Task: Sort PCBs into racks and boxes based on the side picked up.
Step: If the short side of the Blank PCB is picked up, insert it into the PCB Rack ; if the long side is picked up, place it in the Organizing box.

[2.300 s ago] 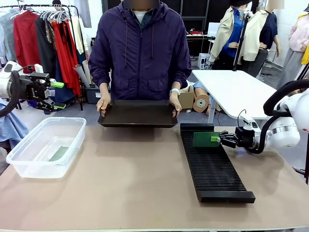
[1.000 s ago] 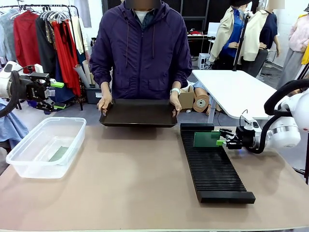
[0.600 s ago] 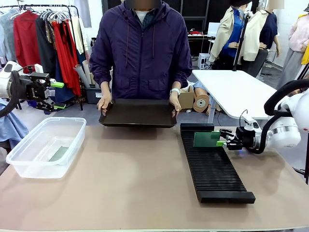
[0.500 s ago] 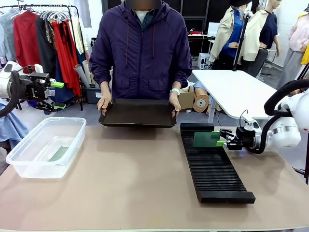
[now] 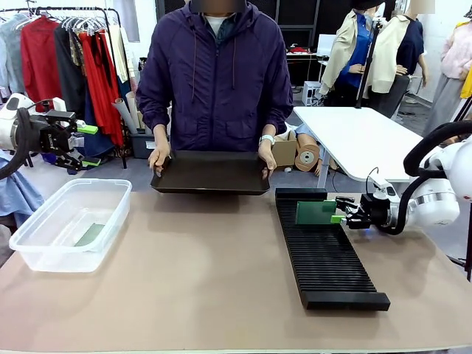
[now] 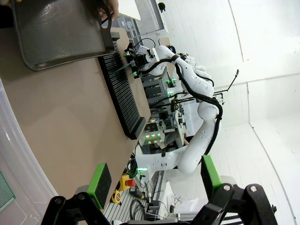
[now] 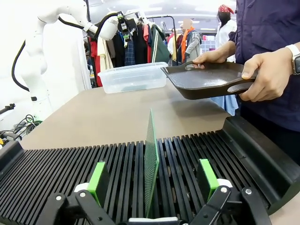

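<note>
At right of centre in the front view, a PCB (image 5: 316,213) stands on edge in the rack (image 5: 324,254), directly between the right gripper's (image 5: 337,215) wide-open, empty jaws, while the left gripper (image 5: 88,145), also open and empty, hangs far off at upper left.

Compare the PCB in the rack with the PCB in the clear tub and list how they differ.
The PCB in the rack stands upright on edge in a slot of the black rack; the PCB in the tub lies flat on the floor of the clear tub. The racked board sits between the open fingers of the right gripper; the tub board has no gripper near it. Both are thin green rectangular boards.
</note>
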Available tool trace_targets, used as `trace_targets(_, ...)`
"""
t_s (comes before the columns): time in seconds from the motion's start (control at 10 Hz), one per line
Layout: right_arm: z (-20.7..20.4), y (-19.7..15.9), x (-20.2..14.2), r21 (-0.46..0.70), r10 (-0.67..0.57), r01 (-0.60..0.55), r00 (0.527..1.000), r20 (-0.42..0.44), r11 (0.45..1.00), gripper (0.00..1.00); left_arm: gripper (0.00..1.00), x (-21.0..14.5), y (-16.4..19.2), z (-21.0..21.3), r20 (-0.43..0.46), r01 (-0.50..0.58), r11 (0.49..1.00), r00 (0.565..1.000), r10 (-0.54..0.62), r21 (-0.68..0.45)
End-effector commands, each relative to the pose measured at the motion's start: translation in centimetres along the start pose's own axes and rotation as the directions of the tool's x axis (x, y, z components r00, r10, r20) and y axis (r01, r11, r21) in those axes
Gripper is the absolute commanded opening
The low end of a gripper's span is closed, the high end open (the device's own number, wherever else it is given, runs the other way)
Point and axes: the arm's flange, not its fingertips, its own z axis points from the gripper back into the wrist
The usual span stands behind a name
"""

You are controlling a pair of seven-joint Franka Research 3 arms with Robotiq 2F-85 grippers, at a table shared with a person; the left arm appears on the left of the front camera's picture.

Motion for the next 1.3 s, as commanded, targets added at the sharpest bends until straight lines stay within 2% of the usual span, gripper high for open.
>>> trace_targets(0.0, -0.1, -0.1, 0.2, -0.007, -0.009, 0.009, 1.000, 0.007, 1.000, 1.00, 1.00, -0.2, -0.2, 0.1, 0.003, 0.002, 1.000, 1.000, -0.002, -0.001)
trace_targets(0.6, 0.0, 0.0, 0.0, 0.000, 0.000, 0.000, 1.000, 0.000, 1.000, 1.00, 1.00, -0.2, -0.2, 0.1, 0.003, 0.002, 1.000, 1.000, -0.002, -0.001)
trace_targets(1.0, -1.3, 1.4, 5.7, 0.013, 0.039, -0.038, 0.999, -0.017, 0.999, 1.00, 1.00, -0.2, -0.2, 0.1, 0.003, 0.002, 1.000, 1.000, -0.002, -0.001)
trace_targets(1.2, -2.2, 3.0, 8.3, 0.035, 0.010, -0.009, 0.999, -0.035, 0.999, 1.00, 1.00, -0.2, -0.2, 0.1, 0.003, 0.002, 1.000, 1.000, -0.002, -0.001)
